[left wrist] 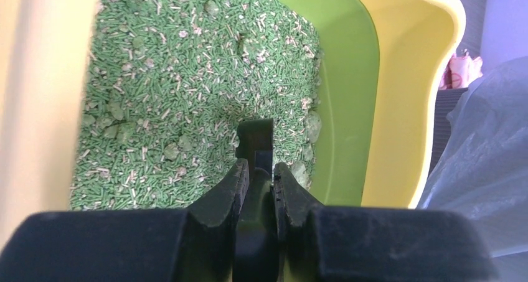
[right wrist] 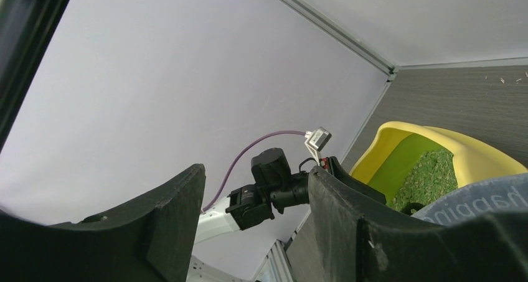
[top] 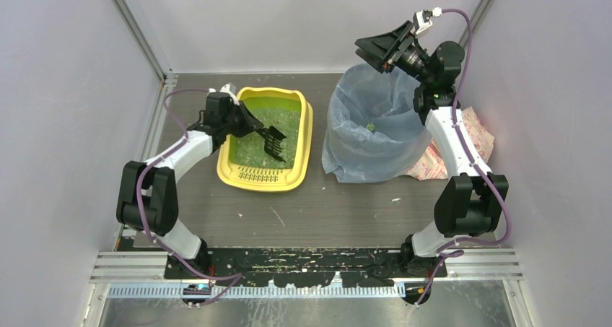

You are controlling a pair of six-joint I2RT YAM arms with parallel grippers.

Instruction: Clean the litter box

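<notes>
The left pincer (left wrist: 256,170) is almost closed, its 2 fingers clamped on the handle of the black scoop (top: 274,141). The scoop's slotted head is over the green litter (left wrist: 187,76); contact cannot be made out. The litter box (top: 307,136) sits on the worktop (top: 325,211) toward its far-left corner, just left of the bag-lined bin (top: 368,143). The right pincer (top: 379,49) is raised above the bin's far rim, jaws well apart, gripping and touching nothing.

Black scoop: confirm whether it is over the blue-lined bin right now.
No, the black scoop is down in the yellow litter box, gripped by the left end effector, while the bin stands apart beside it.
</notes>
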